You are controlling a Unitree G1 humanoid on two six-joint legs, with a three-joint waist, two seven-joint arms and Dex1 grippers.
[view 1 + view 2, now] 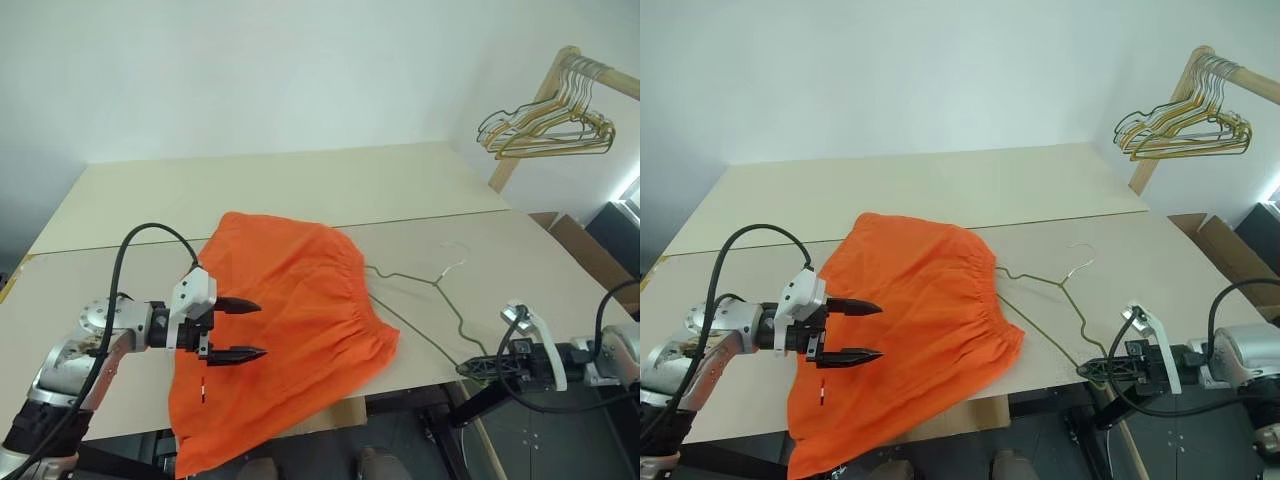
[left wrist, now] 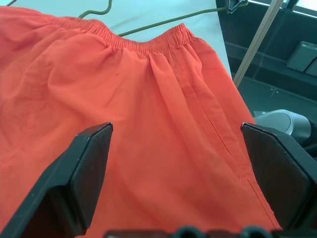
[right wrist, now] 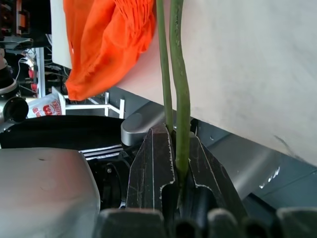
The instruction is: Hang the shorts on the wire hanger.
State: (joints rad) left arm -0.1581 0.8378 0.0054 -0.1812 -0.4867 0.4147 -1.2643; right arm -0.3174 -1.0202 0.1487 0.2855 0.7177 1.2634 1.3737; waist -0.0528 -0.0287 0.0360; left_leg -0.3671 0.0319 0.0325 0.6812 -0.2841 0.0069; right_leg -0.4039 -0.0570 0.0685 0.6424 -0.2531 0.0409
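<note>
Beige table (image 1: 300, 185); white wall (image 1: 250, 70); wooden rack (image 1: 545, 95).

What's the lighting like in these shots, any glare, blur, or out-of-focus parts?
Left eye view: soft, even light, only a faint shadow beside the shorts on the table, no glare. Left wrist view: the fabric is sharp, while the left gripper has soft-edged fingers. Right wrist view: the wire hanger, clamped in the right gripper, and the bright tabletop look slightly soft.

Hidden and cut-off parts

You saw the shorts (image 1: 280, 330) cover one side of the wire hanger (image 1: 425, 300); their lower hem ran off the picture's bottom edge, and their small white tag was too small to read.
</note>
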